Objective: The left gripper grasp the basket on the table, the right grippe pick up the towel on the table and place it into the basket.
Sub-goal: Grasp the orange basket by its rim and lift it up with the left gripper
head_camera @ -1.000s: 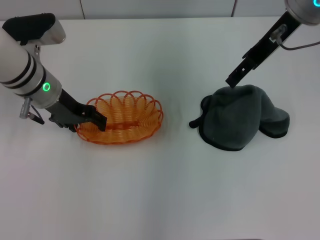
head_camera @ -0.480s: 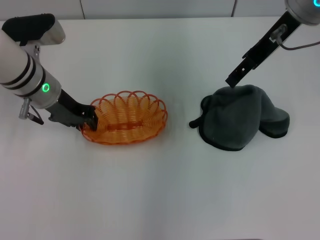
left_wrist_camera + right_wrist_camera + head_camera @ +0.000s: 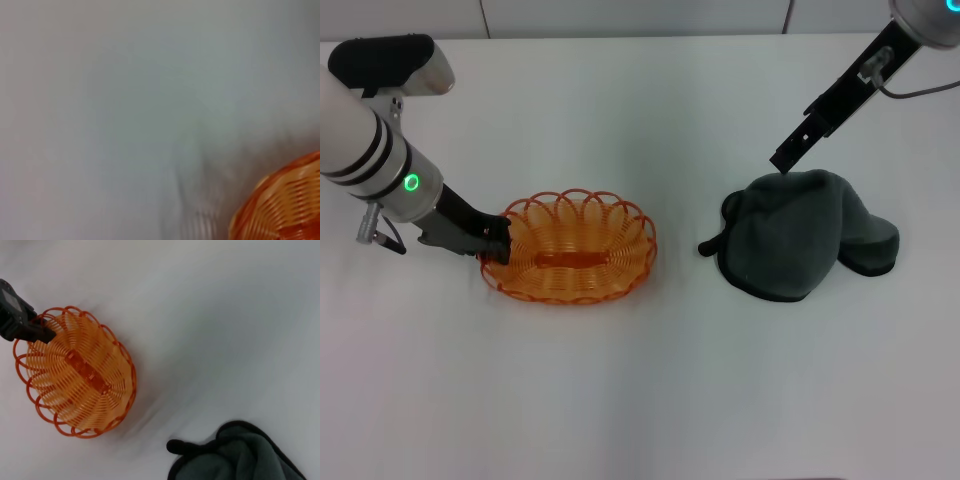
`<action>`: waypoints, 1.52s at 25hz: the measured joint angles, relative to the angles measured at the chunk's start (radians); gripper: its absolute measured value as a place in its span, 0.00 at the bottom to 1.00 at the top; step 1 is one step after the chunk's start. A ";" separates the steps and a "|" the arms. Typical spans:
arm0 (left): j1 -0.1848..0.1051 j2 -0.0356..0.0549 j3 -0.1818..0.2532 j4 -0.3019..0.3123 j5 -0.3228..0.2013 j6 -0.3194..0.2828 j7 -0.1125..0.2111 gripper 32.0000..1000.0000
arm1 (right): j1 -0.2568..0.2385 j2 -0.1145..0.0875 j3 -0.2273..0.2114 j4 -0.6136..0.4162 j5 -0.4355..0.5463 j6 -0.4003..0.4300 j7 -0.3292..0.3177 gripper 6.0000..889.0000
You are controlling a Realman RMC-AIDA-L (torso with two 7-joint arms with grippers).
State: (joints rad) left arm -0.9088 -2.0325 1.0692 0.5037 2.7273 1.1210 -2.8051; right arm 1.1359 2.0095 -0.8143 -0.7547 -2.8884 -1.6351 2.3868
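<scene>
The orange wire basket (image 3: pixel 575 262) sits flat on the white table (image 3: pixel 640 400), left of centre. My left gripper (image 3: pixel 496 246) is at its left rim, shut on the looped wire. The right wrist view shows that same black claw (image 3: pixel 22 320) clamped on the rim of the basket (image 3: pixel 80 375). Only an edge of the basket (image 3: pixel 285 205) shows in the left wrist view. The dark grey towel (image 3: pixel 800 235) lies bunched at the right, and a part of the towel (image 3: pixel 240 452) shows in the right wrist view. My right gripper (image 3: pixel 783 160) hangs just above the towel's far edge.
A grey wall with seams (image 3: pixel 640 15) runs along the table's far edge. Bare white tabletop lies between basket and towel and across the whole near side.
The basket has shifted a little to the right and now lies flatter. My left gripper has closed on the basket's left rim. The right arm has not moved.
</scene>
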 joint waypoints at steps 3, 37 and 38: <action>0.000 0.0000 -0.001 0.000 0.000 0.005 0.004 0.17 | 0.000 0.000 0.000 0.000 0.000 0.001 0.000 0.95; 0.030 0.1050 -0.018 0.013 -0.317 0.206 0.011 0.07 | -0.006 -0.004 0.005 0.026 0.001 0.021 -0.003 0.95; 0.035 0.1104 -0.028 0.013 -0.333 0.212 0.008 0.07 | -0.006 -0.004 0.005 0.026 0.001 0.021 -0.003 0.95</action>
State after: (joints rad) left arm -0.8742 -1.9221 1.0409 0.5170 2.3948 1.3330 -2.7975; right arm 1.1301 2.0056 -0.8089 -0.7286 -2.8872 -1.6139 2.3838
